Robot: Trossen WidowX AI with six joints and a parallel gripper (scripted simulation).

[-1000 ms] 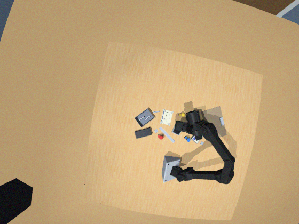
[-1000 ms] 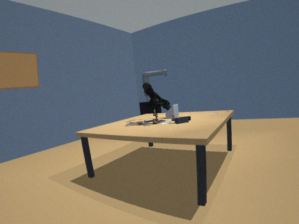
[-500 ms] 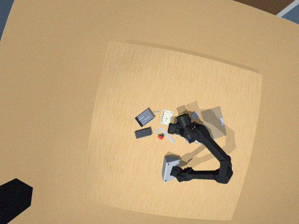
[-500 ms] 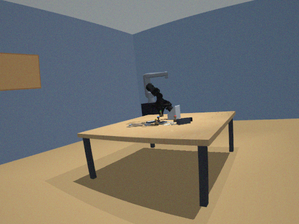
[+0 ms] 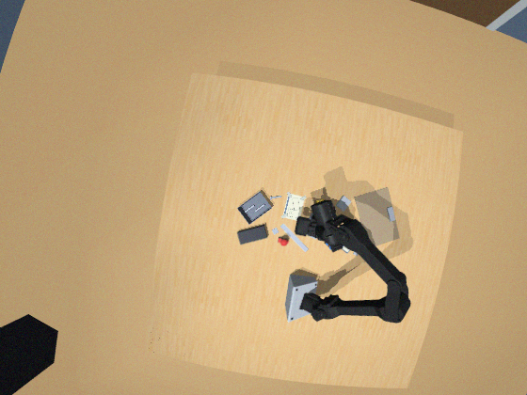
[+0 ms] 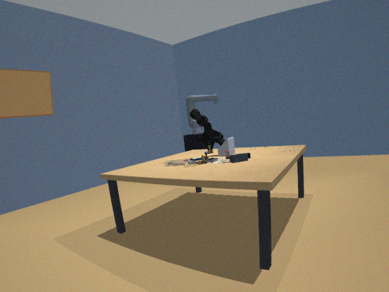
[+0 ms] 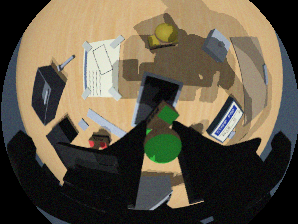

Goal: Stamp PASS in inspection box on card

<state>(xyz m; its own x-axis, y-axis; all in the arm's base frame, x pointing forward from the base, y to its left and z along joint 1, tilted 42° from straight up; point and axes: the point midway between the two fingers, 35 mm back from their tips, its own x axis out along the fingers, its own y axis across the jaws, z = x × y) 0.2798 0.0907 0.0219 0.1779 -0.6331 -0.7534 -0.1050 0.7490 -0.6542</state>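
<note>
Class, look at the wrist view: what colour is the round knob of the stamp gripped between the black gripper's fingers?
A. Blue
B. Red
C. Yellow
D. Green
D: the black gripper is shut on a stamp with a round green knob; the red-knobbed stamp and the yellow-knobbed stamp stand apart on the wooden bench.

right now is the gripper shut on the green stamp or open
Shut on it: in the wrist view the gripper has both dark fingers pressed against the green stamp, held above the ink pad.
</note>
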